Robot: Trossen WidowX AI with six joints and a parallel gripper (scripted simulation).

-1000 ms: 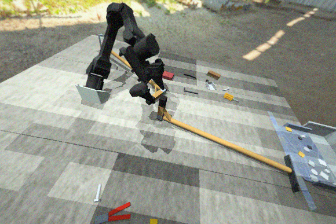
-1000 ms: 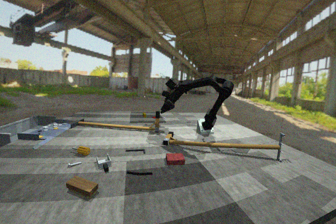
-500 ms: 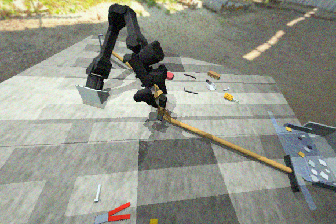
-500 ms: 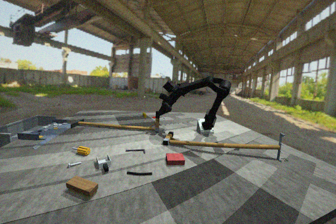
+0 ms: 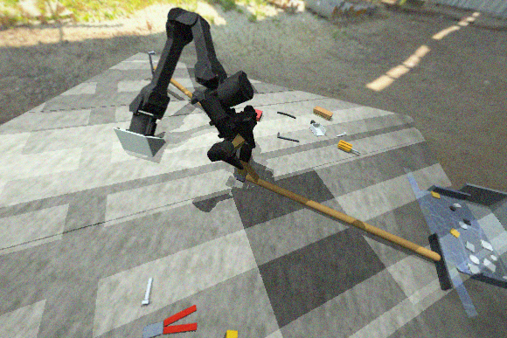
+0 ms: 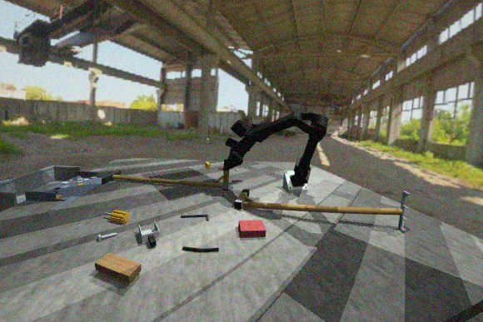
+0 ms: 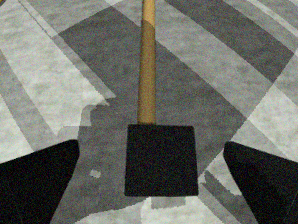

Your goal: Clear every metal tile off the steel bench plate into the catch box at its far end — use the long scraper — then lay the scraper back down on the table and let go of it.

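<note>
The long scraper (image 5: 323, 208) (image 6: 166, 181) (image 7: 146, 75) lies with its wooden handle across the table. Its dark blade (image 5: 439, 260) is at the near end of the steel plate (image 5: 437, 216). Several white, yellow and dark tiles (image 5: 486, 244) are on the plate. The catch box (image 5: 485, 193) (image 6: 67, 172) is at the far end, partly cut off in the top view. My gripper (image 5: 245, 162) (image 6: 227, 164) (image 7: 153, 148) is open, at the upright black grip block (image 7: 161, 167) of the scraper. In the wrist view the block shows between the spread fingers, with gaps on both sides.
A second wooden-handled tool (image 6: 316, 209) with a metal head (image 5: 151, 59) (image 6: 403, 210) lies beside the arm. A red block (image 6: 251, 229), hex key (image 5: 288, 137), bracket (image 5: 317, 128), yellow-handled tool (image 5: 344, 146) and wooden block (image 5: 322, 113) lie on one side; red-handled pliers (image 5: 180, 321) and a bolt (image 5: 148, 291) on the other.
</note>
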